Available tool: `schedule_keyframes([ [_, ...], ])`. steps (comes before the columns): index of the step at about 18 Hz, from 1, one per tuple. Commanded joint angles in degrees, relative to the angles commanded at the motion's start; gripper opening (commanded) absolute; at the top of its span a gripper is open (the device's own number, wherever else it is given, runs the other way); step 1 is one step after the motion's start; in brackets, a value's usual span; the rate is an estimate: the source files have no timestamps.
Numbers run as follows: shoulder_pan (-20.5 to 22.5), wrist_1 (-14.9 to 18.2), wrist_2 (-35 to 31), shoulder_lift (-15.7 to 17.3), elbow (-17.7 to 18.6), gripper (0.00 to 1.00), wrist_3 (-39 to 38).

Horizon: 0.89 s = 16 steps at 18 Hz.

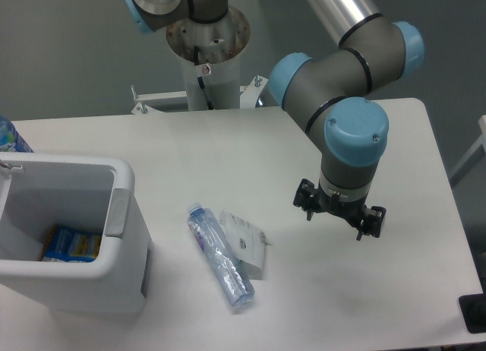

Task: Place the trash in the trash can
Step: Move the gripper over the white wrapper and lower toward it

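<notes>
the bottle (221, 256) lies nearest the camera, flat on the white worktop (228, 150), a crushed clear plastic one with a bluish label. its cap end points up and to the left, its other end down and to the right toward the front edge. a small crumpled white packet (247, 240) lies just beside it on the right, touching or nearly touching the bottle's side; its lower edge runs close along the bottle's middle.

to the left stands the bin (125, 237), white, rectangular with rounded corners, with a grey tab (117, 212) on the rim that faces the bottle. the bin is open on top, and inside at the bottom lies a blue and yellow packet (71, 245). neither the bottle nor the white packet is in the bin; both are on the worktop, a little to its right.

the arm (345, 77), grey with light blue joint caps, reaches in from the top and bends down over the right half of the worktop. its pincer (339, 212) points downward, well apart from the bottle and packet, to their right. its two black fingers are spread wide and hold nothing. the fingertips are well above the worktop.

at the far left edge a bit of a blue object (9, 136) shows behind the bin.
</notes>
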<state>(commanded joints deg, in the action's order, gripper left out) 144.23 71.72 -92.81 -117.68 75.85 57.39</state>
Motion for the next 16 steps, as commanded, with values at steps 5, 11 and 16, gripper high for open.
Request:
schedule_keyframes([
  [5, -0.8, -0.1, -0.2, 0.0, 0.4, 1.0, -1.2],
  [11, -3.0, -2.5, -0.3, 0.5, 3.3, 1.0, -5.9],
  [16, -5.4, -4.9, -0.4, 1.4, 7.4, 1.0, -13.0],
])
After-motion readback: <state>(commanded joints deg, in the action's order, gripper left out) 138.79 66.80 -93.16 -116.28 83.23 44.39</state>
